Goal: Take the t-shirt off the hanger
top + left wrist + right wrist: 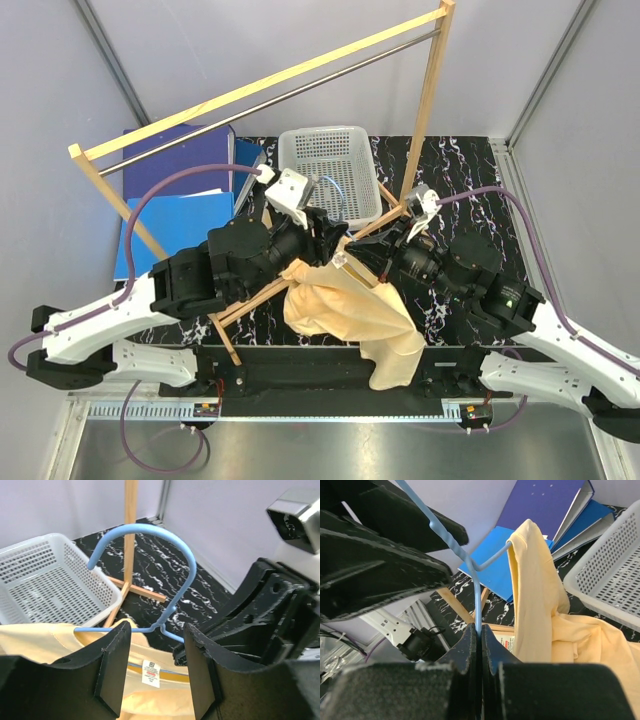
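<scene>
T-shirt (350, 310): on the hanger (150, 530), held off the table (460, 180) between the two grippers. The cloth bunches below them and one end droops past the near table edge toward the arm bases. In the right wrist view the fabric drapes over one end of the blue wire. In the left wrist view the collar with the white label (151, 673) sits just under the hanger neck.

Hanger: hook upright, free of the rack (260, 85).

Right gripper (480, 640): jaws closed on the hanger wire, just below the twisted neck.

Left gripper (157, 635): jaws apart, one finger to each side of the neck. No contact with wire or cloth visible.

The two grippers are close together, almost facing each other.

Surroundings: white basket (325, 131) on the table behind the grippers, beside a rack post. Blue binders (175, 215) at far left, under the rack's rail.
</scene>
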Robot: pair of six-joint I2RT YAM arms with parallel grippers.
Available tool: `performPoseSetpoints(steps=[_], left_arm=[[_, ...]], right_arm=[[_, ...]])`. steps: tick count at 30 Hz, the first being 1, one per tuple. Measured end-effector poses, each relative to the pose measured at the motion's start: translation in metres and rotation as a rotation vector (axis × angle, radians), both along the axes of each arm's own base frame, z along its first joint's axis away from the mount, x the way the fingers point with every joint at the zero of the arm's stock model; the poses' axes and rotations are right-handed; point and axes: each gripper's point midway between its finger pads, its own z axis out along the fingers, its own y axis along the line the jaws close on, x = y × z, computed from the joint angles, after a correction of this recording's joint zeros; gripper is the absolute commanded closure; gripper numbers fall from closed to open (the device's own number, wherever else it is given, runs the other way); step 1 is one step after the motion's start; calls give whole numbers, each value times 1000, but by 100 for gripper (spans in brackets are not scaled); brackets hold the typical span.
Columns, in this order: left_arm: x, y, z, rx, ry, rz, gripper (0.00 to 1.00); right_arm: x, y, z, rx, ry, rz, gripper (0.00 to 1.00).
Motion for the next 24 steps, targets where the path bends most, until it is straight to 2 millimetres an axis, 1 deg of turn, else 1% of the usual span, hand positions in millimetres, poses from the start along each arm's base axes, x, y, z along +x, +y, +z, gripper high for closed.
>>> performPoseSetpoints(steps=[3, 5, 7, 9, 10, 11, 12, 14, 16, 18, 22, 24], left_arm=[[4, 0, -1, 28, -1, 21, 51], [7, -2, -2, 39, -4, 37, 55], [10, -4, -2, 52, -7, 55, 71], [14, -3, -3, 72, -13, 80, 84], [17, -2, -4, 82, -15, 95, 95], [18, -2, -4, 84, -14, 106, 98], [20, -1, -4, 104, -22, 118, 100], [23, 4, -8, 134, -26, 158, 100], [29, 12, -8, 155, -34, 213, 100], [34, 21, -4, 174, -47, 265, 100], [42, 41, 3, 190, -73, 370, 100], [45, 49, 5, 197, -81, 413, 100]], right_arm=[[-2, 5, 5, 9, 8, 22, 100], [-4, 10, 7, 12, 16, 43, 100], [-6, 15, 7, 13, 28, 70, 100], [-9, 18, 6, 12, 38, 91, 100], [-10, 19, 5, 12, 41, 97, 92], [-11, 19, 5, 13, 44, 101, 80], [-10, 19, 5, 14, 47, 99, 49], [-12, 17, 6, 18, 56, 98, 22], [-14, 10, 6, 1, 48, 89, 1], [-16, -1, 6, -33, 38, 72, 0], [-15, -33, 11, -112, -8, -10, 0], [-22, -52, 7, -152, -31, -24, 0]])
